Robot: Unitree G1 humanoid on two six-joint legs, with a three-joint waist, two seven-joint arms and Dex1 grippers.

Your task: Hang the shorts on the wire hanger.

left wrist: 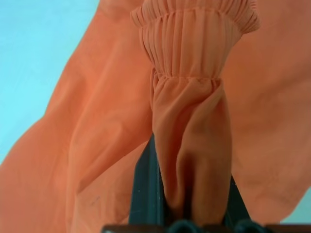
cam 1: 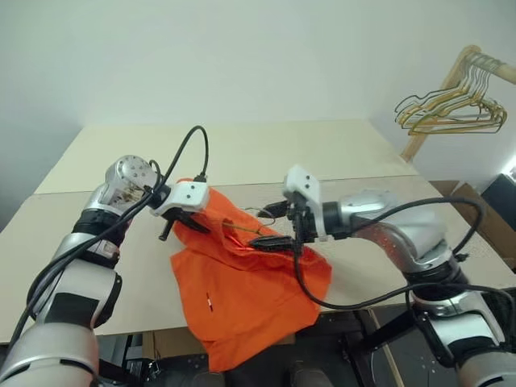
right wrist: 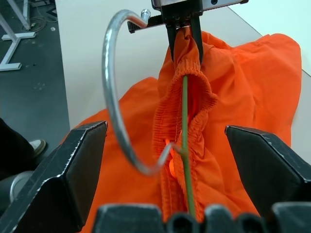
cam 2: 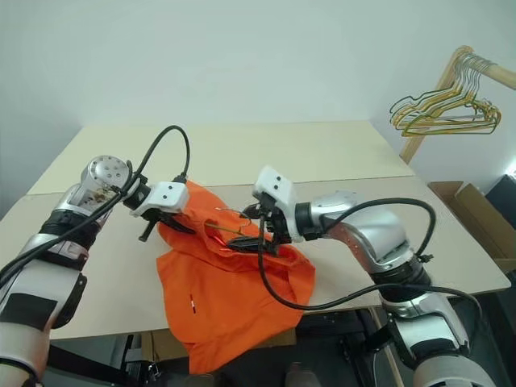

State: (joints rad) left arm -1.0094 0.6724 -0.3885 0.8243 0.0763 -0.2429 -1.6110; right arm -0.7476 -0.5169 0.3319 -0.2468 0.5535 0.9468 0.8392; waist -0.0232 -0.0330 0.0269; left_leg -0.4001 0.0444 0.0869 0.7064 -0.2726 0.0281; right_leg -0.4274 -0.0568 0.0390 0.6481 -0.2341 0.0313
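Thin greyish-green wire hanger (right wrist: 184,121): triangular body lay hidden inside the bright orange fabric shorts (cam 1: 242,298); their near hem dropped over the table edge.

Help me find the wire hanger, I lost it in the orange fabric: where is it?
In the right wrist view the wire hanger runs up inside the shorts' waistband, hook curling beside it, between the right gripper's open jaws.

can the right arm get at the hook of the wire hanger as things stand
Probably yes. The right end effector is open, and the thin grey-green wire hanger has its hook between the fingers, bare of the bright orange fabric shorts. The left end effector holds the waistband farther off.
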